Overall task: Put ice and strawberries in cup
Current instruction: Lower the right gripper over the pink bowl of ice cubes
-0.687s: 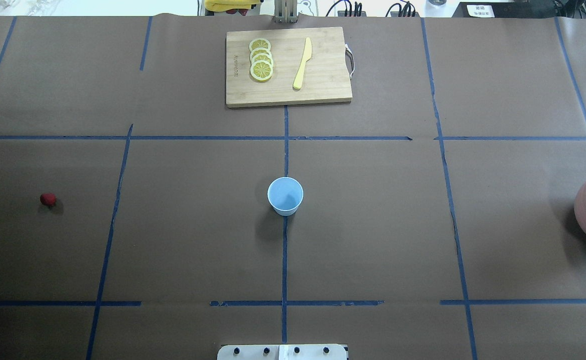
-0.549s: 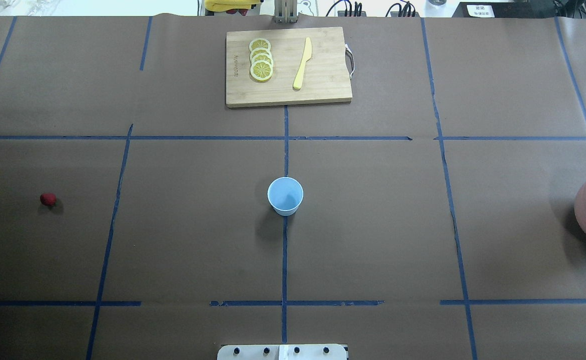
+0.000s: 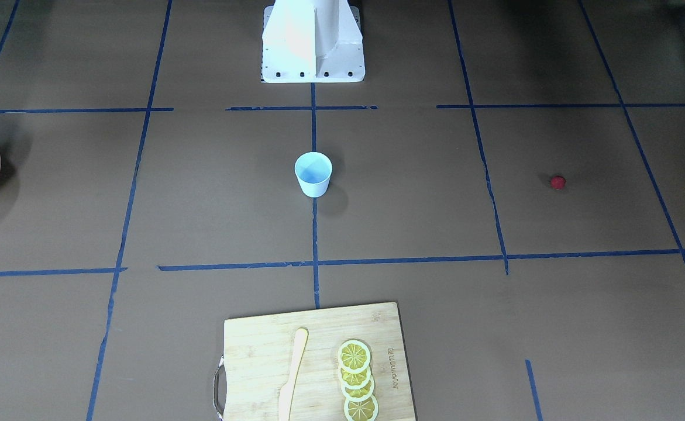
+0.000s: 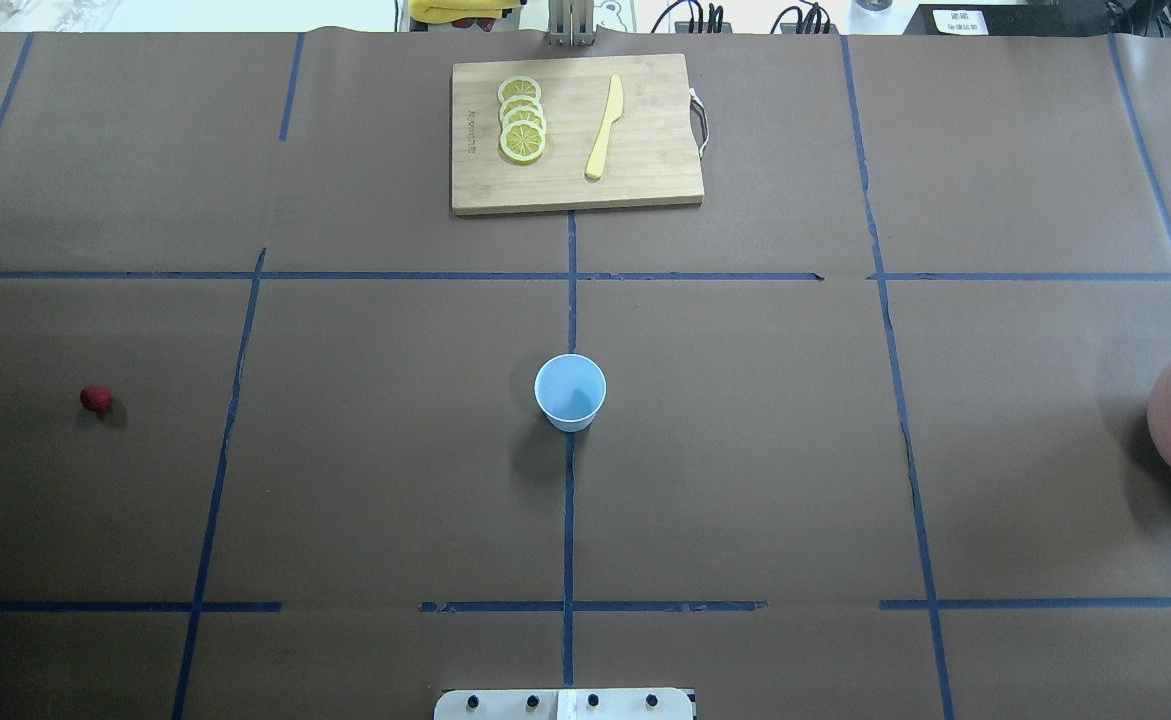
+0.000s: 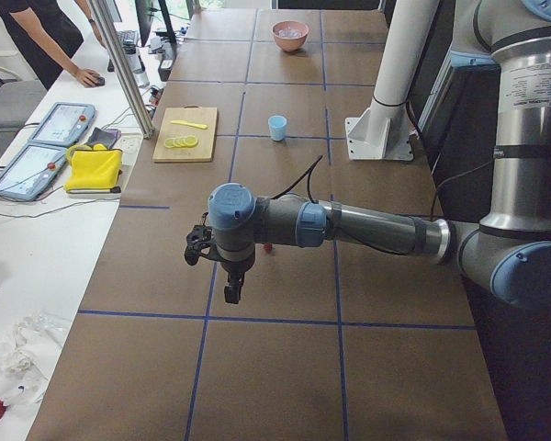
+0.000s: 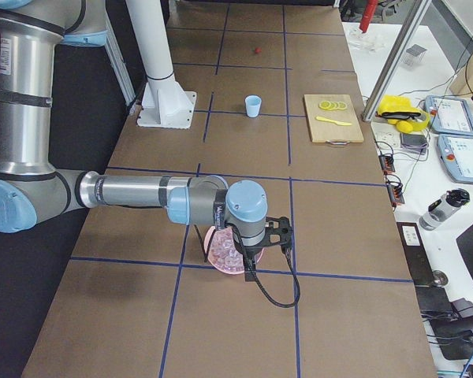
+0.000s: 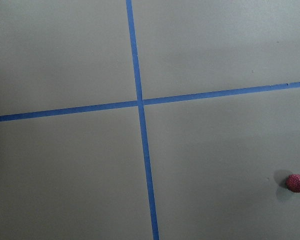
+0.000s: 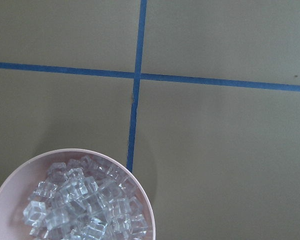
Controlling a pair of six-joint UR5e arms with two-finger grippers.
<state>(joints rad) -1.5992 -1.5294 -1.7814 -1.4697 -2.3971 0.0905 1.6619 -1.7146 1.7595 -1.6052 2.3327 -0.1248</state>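
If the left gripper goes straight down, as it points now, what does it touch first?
Probably the bare table, not the strawberry, which lies off to the side; depth is unclear.

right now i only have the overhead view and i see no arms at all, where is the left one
observer: the left arm is stretched out beside the berry. The left wrist view catches the berry only in its bottom right corner.
operator: ok and the right one
observer: the right arm reaches out over the pink bowl, covering part of it in the right side view.
operator: my view cuts that bowl off, much ice in there
observer: yes, the right wrist view shows many ice cubes piled in it.
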